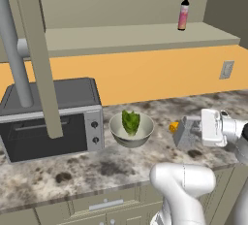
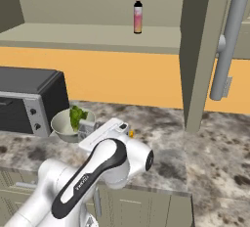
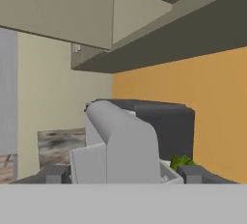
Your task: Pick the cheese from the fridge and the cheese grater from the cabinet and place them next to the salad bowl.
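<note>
The gripper (image 1: 190, 131) is clasping the cheese grater (image 1: 184, 133) just above the counter (image 1: 72, 175); cheese (image 1: 173, 127) and salad bowl (image 1: 131, 130) lie just beyond. Lowering it level before releasing would avoid tipping.

Marbled worktop (image 2: 205, 162) is seen across lower half, w/ khaki drawer fronts (image 2: 141, 206) below its front edge. Salad bowl (image 2: 66, 123), pale grey w/ green lettuce, is set on worktop just right of dark toaster oven (image 2: 29, 101). Cheese grater (image 2: 87, 128) is partly seen at bowl's right side, with a clear gap between them; its far side is hidden by white arm (image 2: 97, 167), so grip can't be judged. A bit of yellow-orange cheese (image 2: 131, 133) is glimpsed just right of the arm. Cabinet (image 2: 93, 35) is shown open above orange wall; slim pink bottle (image 2: 138, 17) w/ black cap stands upright on its shelf. Open door (image 2: 197, 50) hangs at right, grey pole (image 2: 227, 40) beside it.
</note>
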Robot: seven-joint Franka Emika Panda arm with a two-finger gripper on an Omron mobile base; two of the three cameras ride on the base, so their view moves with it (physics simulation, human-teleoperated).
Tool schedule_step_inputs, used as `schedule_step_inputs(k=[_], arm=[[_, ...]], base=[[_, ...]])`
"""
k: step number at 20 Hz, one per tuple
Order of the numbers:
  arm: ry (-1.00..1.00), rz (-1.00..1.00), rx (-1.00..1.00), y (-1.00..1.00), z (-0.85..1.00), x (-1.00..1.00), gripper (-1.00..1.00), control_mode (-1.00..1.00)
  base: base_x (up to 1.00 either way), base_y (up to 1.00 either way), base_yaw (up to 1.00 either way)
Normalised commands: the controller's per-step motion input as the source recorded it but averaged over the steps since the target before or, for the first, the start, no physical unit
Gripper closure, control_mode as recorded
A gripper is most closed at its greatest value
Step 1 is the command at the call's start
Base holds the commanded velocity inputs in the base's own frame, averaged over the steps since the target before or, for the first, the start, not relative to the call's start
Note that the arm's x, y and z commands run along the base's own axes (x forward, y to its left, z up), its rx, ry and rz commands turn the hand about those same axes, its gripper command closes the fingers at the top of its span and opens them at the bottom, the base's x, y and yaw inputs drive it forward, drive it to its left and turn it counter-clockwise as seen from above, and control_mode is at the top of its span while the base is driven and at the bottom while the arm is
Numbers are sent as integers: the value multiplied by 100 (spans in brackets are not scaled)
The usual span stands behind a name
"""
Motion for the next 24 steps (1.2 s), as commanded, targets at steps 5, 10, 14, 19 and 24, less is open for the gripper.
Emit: schedule_step_inputs(k=[5, 10, 14, 19, 24], arm=[[0, 0, 0, 0, -4, 12, 100, -100], [0, 0, -1, 0, -11, 10, 100, -100], [0, 0, -2, 0, -27, 21, 100, -100], [0, 0, -7, 3, -34, 18, 100, -100], [0, 0, -5, 5, -31, 23, 100, -100]], base=[[0, 0, 0], [0, 0, 0], [0, 0, 0], [0, 0, 0], [0, 0, 0]])
